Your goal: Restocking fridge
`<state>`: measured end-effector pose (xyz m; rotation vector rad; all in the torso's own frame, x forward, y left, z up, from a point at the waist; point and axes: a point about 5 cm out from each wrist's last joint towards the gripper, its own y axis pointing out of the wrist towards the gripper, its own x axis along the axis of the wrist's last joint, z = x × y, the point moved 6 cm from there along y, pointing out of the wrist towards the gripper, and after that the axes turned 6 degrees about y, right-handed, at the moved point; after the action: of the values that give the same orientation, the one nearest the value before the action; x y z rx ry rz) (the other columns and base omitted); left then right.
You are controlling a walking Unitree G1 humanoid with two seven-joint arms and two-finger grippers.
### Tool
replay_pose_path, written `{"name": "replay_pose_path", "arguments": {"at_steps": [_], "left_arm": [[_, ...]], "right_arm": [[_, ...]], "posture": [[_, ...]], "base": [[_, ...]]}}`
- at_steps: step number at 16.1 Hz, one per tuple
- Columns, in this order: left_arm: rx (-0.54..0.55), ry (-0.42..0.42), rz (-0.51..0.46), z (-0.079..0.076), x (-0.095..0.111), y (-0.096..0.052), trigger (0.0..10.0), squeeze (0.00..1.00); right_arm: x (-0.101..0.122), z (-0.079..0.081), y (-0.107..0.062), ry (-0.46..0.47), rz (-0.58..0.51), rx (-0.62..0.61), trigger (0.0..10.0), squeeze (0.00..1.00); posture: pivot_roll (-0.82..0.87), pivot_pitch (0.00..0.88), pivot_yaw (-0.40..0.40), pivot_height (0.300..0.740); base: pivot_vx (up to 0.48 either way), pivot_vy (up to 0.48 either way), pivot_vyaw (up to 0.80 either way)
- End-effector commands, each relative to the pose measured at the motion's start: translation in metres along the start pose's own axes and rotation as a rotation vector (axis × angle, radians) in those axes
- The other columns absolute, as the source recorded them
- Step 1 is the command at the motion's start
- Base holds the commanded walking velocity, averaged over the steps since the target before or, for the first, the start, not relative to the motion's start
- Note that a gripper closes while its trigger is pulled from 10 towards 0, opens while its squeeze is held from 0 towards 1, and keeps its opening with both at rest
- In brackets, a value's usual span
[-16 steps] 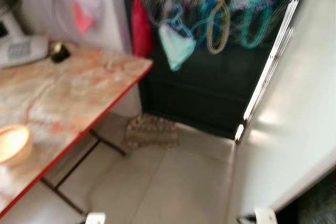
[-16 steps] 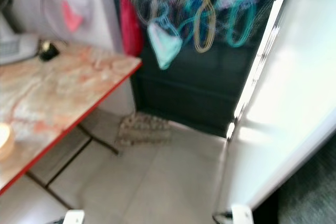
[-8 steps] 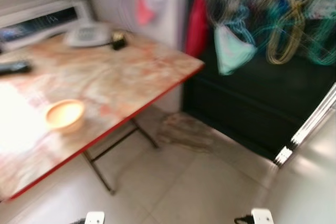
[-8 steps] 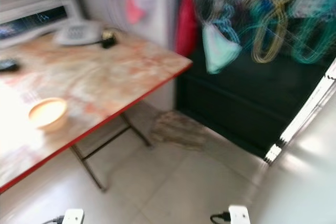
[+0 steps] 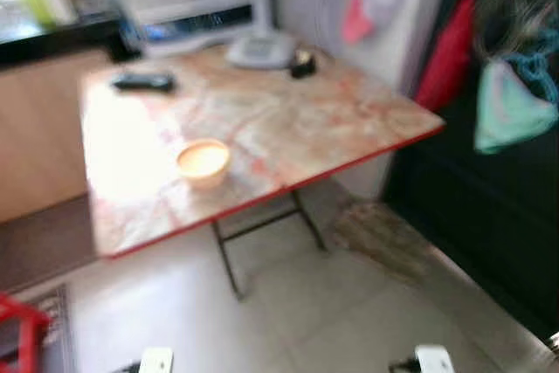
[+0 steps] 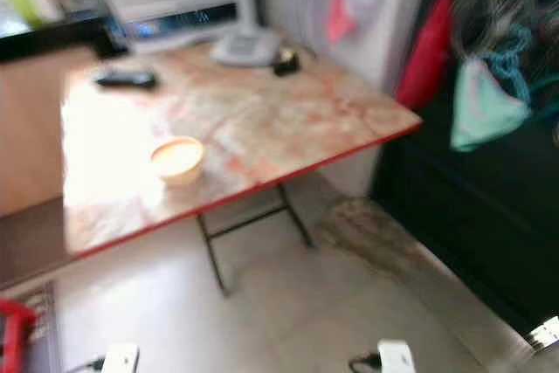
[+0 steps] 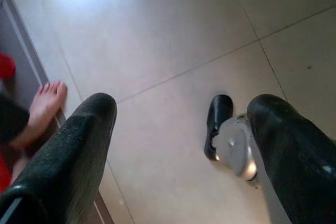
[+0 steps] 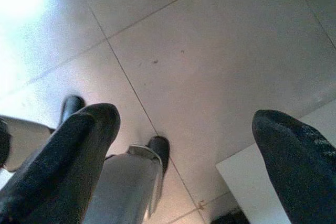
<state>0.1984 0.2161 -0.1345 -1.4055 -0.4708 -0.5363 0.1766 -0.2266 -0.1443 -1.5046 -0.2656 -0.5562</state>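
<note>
So the whole view is swinging left compared to half a second ago: the table (image 5: 262, 128) is sitting near the middle of the head views now instead of off to the left, and the white fridge door from a second ago is dropping out of the picture, so I can't say where the fridge is right now. More of the room is showing on the left, a wooden counter (image 5: 35, 128) and something red (image 5: 17, 321) low in the corner. On the table a small bowl (image 5: 203, 162) is sitting not far from the red front edge, a dark remote (image 5: 142, 83) farther back, a fan base (image 5: 260, 50) at the rear. Tiled floor (image 5: 306, 303) is lying open in front, with a mat (image 5: 384, 233) by the dark doorway. Everything's blurry, no readable writing. The left gripper (image 7: 181, 129) and right gripper (image 8: 184, 145) are both hanging over floor tiles, fingers spread wide, gripping nothing. A person's bare foot (image 7: 44, 103) is showing in the left wrist view.
</note>
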Motion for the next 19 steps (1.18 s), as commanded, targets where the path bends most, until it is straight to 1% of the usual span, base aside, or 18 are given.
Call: {"name": "replay_pose_path", "arguments": {"at_steps": [1,4,6,7,8,9,10,11,12,13,14,17,18,19], "left_arm": [[0.020,-0.005,-0.005,0.006,-0.002,-0.001,10.0,0.00],[0.049,-0.016,-0.053,0.009,0.004,-0.002,10.0,0.00],[0.083,-0.012,-0.116,0.012,0.013,-0.004,10.0,0.00],[0.141,0.026,-0.321,0.025,0.089,0.000,10.0,0.00],[0.177,0.050,-0.462,0.031,0.138,-0.005,10.0,0.00],[0.194,0.085,-0.570,0.033,0.162,-0.014,10.0,0.00],[0.200,0.095,-0.665,0.032,0.180,-0.024,10.0,0.00],[0.206,0.095,-0.713,0.033,0.189,-0.030,10.0,0.00],[0.207,0.131,-0.820,0.028,0.208,-0.044,10.0,0.00],[0.197,0.149,-0.881,0.023,0.219,-0.054,10.0,0.00],[0.171,0.175,-0.923,0.013,0.226,-0.061,10.0,0.00],[0.160,0.204,-1.011,-0.002,0.234,-0.083,10.0,0.00],[0.160,0.183,-1.059,-0.006,0.242,-0.095,10.0,0.00],[0.156,0.162,-1.079,-0.007,0.248,-0.101,10.0,0.00]], "right_arm": [[-0.005,0.002,0.000,0.040,0.010,0.002,10.0,0.00],[-0.004,0.003,0.000,0.035,0.012,0.010,10.0,0.00],[-0.005,0.003,0.000,0.031,0.019,0.022,10.0,0.00],[-0.005,0.004,0.000,0.024,0.020,0.031,10.0,0.00],[-0.006,0.004,0.000,0.019,0.022,0.036,10.0,0.00],[-0.006,0.004,-0.001,0.016,0.024,0.037,10.0,0.00],[-0.007,0.003,-0.001,0.011,0.026,0.037,10.0,0.00],[-0.007,0.003,-0.001,0.007,0.028,0.036,10.0,0.00],[-0.008,0.002,-0.001,0.002,0.031,0.037,10.0,0.00],[-0.008,0.002,-0.001,-0.002,0.033,0.038,10.0,0.00],[-0.008,0.002,-0.001,-0.009,0.036,0.040,10.0,0.00],[-0.008,0.001,-0.001,-0.013,0.032,0.037,10.0,0.00],[-0.008,0.001,-0.001,-0.019,0.032,0.037,10.0,0.00],[-0.008,0.001,-0.001,-0.022,0.031,0.034,10.0,0.00]], "posture": [[0.02,0.000,0.020,0.740],[0.02,0.000,0.016,0.740],[0.03,0.000,0.015,0.740],[0.03,0.000,0.016,0.740],[0.03,0.000,0.016,0.740],[0.04,0.000,0.013,0.740],[0.04,0.000,0.013,0.740],[0.04,0.000,0.013,0.740],[0.05,0.000,0.009,0.740],[0.05,0.000,0.009,0.740],[0.05,0.000,0.011,0.740],[0.05,0.000,0.012,0.740],[0.05,0.000,0.013,0.740],[0.05,0.000,0.012,0.740]], "base": [[0.000,0.000,0.00],[0.000,0.000,0.00],[0.000,0.000,0.00],[0.000,0.000,0.00],[0.000,0.000,0.00],[0.000,0.000,0.00],[0.000,0.000,0.00],[0.000,0.000,0.00],[0.000,0.000,0.00],[0.000,0.000,0.00],[0.000,0.000,0.00],[0.000,0.000,0.00],[0.000,0.000,0.00],[0.000,0.000,0.00]]}}
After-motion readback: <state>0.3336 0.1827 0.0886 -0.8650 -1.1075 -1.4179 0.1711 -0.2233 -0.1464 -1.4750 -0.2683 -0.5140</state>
